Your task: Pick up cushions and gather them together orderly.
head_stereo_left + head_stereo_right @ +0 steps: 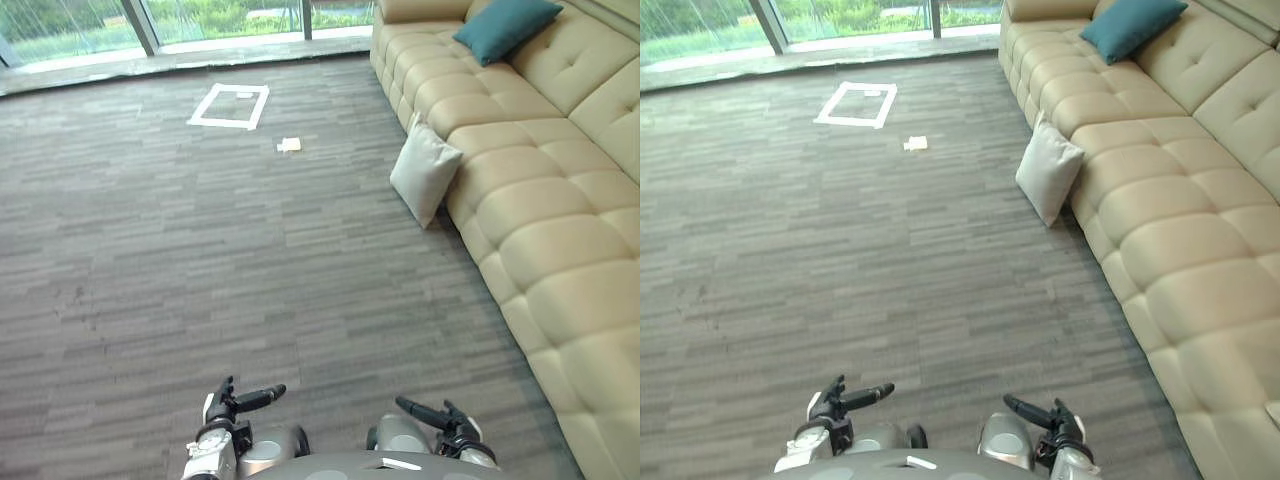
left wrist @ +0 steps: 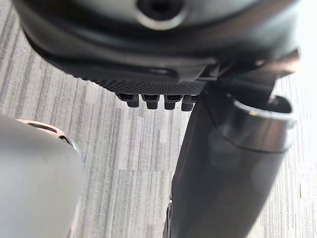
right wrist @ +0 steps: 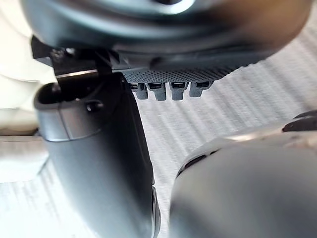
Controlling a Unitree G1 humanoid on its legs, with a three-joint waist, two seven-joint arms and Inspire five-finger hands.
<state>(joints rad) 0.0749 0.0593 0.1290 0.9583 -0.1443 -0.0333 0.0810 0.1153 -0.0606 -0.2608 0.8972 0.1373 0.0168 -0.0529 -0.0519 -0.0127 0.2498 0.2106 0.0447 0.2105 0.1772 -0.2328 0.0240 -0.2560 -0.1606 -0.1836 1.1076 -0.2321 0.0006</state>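
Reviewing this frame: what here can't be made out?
Small pale object on the carpet, eye views: too small to identify.
Teal cushion, eye views: far end cut off by the top edge.
White cushion: back side hidden where it leans against the sofa.

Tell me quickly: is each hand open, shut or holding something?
Left hand: open, holding nothing.
Right hand: open, holding nothing.
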